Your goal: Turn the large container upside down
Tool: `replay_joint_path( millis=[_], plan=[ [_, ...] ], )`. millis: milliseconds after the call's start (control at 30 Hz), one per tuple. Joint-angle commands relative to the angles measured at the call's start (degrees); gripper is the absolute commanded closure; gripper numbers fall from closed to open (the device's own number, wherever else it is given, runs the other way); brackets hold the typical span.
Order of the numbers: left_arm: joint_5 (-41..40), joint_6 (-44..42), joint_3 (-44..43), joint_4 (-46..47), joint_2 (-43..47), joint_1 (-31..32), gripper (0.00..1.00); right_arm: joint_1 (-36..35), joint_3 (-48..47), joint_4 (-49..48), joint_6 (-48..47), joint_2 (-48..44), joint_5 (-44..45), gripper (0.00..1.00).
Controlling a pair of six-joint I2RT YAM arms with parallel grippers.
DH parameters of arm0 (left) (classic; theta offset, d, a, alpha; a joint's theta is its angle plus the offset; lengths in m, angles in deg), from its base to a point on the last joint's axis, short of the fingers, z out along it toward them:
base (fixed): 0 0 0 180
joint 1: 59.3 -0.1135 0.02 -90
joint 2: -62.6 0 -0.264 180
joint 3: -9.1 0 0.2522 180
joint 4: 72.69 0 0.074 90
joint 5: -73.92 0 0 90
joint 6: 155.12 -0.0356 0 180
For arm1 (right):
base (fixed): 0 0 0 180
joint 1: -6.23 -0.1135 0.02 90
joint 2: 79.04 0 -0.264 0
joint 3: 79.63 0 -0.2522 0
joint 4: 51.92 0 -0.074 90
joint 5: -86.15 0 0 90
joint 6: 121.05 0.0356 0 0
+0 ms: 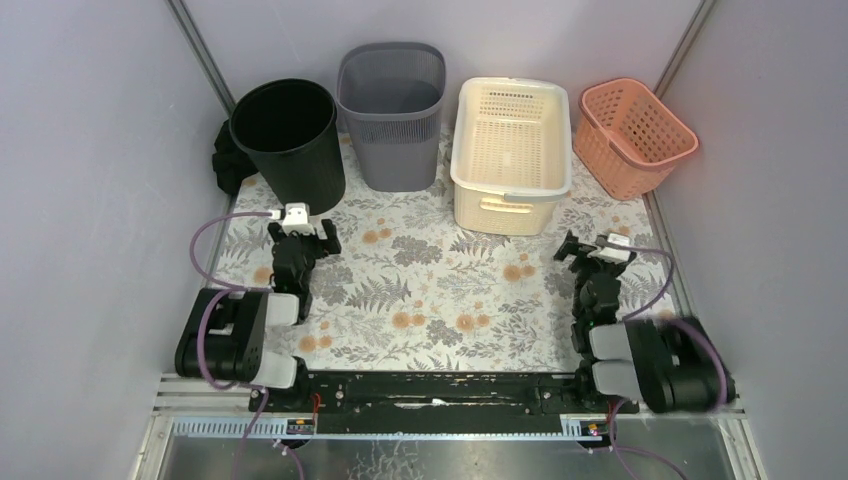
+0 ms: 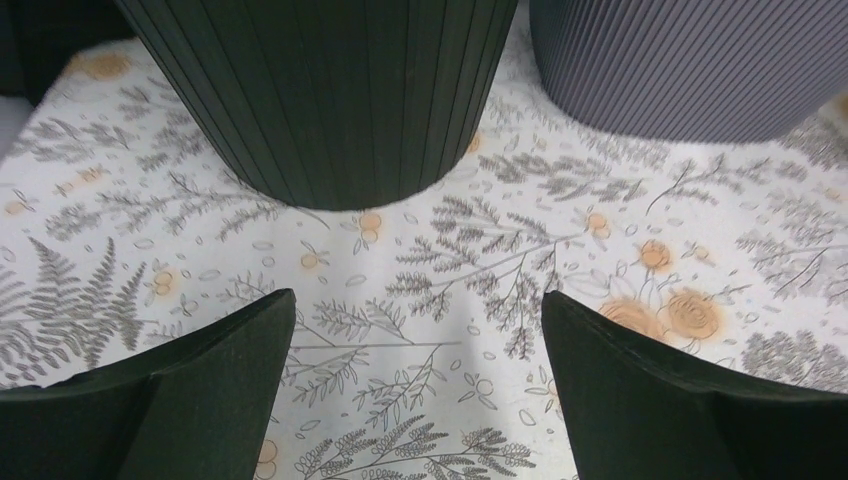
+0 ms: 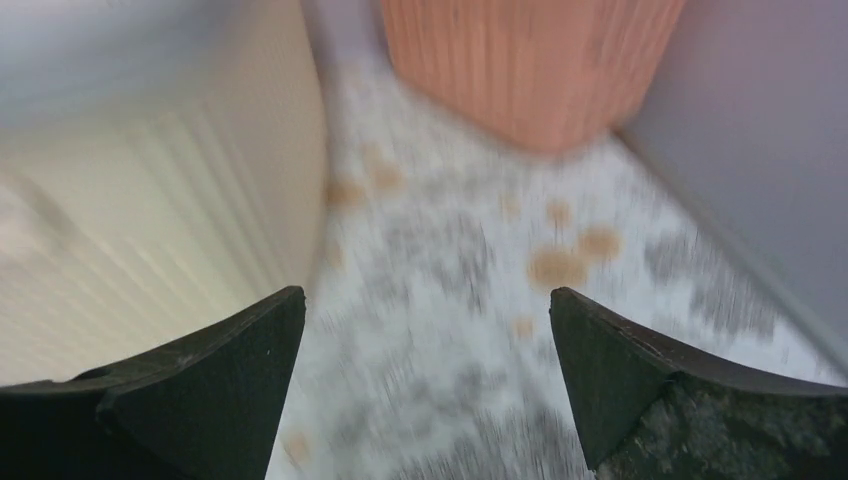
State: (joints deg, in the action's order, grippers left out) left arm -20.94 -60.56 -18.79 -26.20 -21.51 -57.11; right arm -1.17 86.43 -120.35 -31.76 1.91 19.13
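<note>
We count four containers in a row at the back of the floral bench (image 1: 440,290), one black bin (image 1: 290,150), one grey bin (image 1: 392,125), one large cream basket (image 1: 508,205) mouth-up right of centre, one orange basket (image 1: 632,160), our left tool (image 1: 302,236) and right tool (image 1: 594,250) both released, gripping nothing

Two tall bins (image 1: 290,140) (image 1: 390,115), two perforated baskets (image 1: 510,155) (image 1: 632,135), two grippers (image 1: 302,238) (image 1: 597,255)

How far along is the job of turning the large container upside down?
Done: nothing; the black bin, grey bin, cream basket and orange basket all stand open side up. In hand: nothing; the left fingers and right fingers are open and empty. Left: gripping the large one and flipping it.
</note>
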Motion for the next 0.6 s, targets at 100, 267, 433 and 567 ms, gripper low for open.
replay_joint_path(
  millis=[100,267,433,567],
  plan=[
    [1.4,3.1,-4.7,-20.3,21.3,3.9,0.00,-0.8,-1.1,42.1,10.2,-53.9,1.2,0.01],
    [-1.4,-2.0,-14.5,-39.3,32.7,12.4,0.00,-0.8,-11.2,58.5,16.2,-70.5,-3.8,0.01],
    [3.0,-0.6,-24.1,-49.2,38.0,13.6,0.00,-0.7,-24.6,69.7,20.1,-62.8,-10.2,0.01],
    [6.4,1.4,-33.1,-55.0,39.5,13.8,0.00,-0.8,-37.5,80.2,23.1,-53.8,-17.5,0.01]
  ],
)
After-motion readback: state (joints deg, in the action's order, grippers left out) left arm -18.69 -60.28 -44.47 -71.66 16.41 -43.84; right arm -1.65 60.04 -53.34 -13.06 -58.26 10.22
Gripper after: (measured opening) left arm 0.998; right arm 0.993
